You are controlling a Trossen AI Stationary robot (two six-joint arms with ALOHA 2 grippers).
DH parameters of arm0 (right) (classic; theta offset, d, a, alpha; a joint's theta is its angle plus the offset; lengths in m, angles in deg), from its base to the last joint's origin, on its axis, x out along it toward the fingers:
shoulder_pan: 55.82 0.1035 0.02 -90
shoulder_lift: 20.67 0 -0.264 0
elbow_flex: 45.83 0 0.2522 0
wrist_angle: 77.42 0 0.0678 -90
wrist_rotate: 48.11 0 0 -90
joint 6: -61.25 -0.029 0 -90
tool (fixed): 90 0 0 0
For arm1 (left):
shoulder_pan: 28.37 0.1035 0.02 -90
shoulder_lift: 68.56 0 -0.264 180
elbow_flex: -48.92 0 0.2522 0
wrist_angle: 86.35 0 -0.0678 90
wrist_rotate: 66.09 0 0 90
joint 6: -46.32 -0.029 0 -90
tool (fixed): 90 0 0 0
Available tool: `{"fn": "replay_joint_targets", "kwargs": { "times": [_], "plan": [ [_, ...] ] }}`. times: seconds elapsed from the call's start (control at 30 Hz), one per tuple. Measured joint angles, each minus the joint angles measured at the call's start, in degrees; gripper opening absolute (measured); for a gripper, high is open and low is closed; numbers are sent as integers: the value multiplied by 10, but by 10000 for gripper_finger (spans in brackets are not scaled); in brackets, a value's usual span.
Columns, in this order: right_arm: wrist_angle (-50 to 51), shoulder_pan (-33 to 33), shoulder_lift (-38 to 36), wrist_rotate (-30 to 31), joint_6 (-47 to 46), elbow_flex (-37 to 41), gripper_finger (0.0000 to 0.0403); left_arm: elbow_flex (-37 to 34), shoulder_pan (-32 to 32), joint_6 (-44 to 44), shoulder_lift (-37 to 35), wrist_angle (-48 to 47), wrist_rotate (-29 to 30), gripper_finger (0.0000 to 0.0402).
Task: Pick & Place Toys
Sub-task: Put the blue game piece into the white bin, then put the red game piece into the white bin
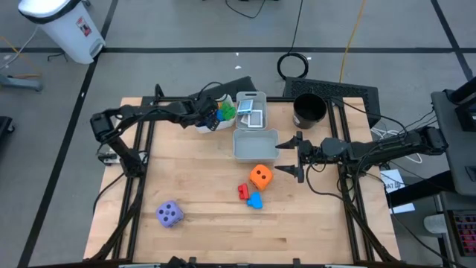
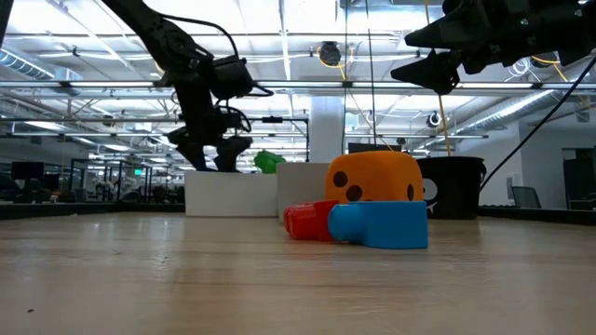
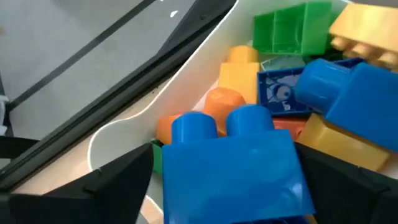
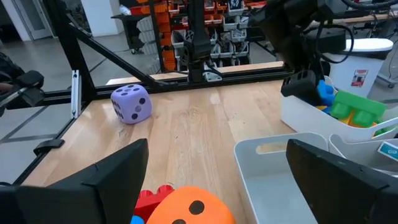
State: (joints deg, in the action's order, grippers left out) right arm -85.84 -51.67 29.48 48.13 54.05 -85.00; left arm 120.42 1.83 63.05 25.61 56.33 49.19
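Note:
My left gripper (image 1: pixel 212 117) hangs over a white bin (image 3: pixel 186 68) at the table's back, left of centre, fingers slanting down into it. A blue two-stud block (image 3: pixel 230 168) lies between its open fingers, on top of the pile of green, yellow, orange and blue blocks in the bin. My right gripper (image 1: pixel 281 156) stands open and level above the table, right of the grey bin (image 1: pixel 253 145), holding nothing. An orange die (image 1: pixel 260 176), a red block (image 1: pixel 243 191) and a blue block (image 1: pixel 255 200) rest on the table mid-right. A purple die (image 1: pixel 169 214) sits near the front left. My left gripper's fingers (image 3: pixel 112 186) stand on either side of the blue block's body (image 3: pixel 186 180), coming from above at a slant. A narrow gap shows beside one finger. At the other finger I cannot tell whether it touches. The block rests on the pile.
A small bin with white picture cards (image 1: pixel 251 112) stands behind the grey bin, and a black cup (image 1: pixel 309 110) at the far right. Bare wood lies across the table's middle and front. The black frame rails run along the table's edges.

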Motion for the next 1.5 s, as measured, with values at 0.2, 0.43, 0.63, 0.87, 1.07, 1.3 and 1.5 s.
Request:
{"fn": "replay_joint_targets", "kwargs": {
  "times": [0.2, 0.43, 0.63, 0.87, 1.07, 1.3, 1.5],
  "plan": [
    [3, 0, 0, 0, 0, 0, 357, 0, 0, -5, -18, 2, 0, 313],
    [3, 0, 0, 0, 0, 0, 357, 0, -5, -6, -73, 0, -14, 335],
    [3, 0, 0, 0, -5, 0, 357, 0, -19, -2, -117, -2, -29, 383],
    [3, 0, 0, 0, -7, 0, 357, 0, -42, 22, -130, 1, -53, 394],
    [2, 0, 0, 0, -7, 0, 357, 0, -108, 12, -132, 40, -174, 394],
    [2, 0, 0, 0, -8, 0, 357, 0, -246, -12, -133, 140, -194, 395],
    [2, 0, 0, 0, -11, 0, 357, 0, -345, -2, -114, 190, -194, 395]
  ]
}}
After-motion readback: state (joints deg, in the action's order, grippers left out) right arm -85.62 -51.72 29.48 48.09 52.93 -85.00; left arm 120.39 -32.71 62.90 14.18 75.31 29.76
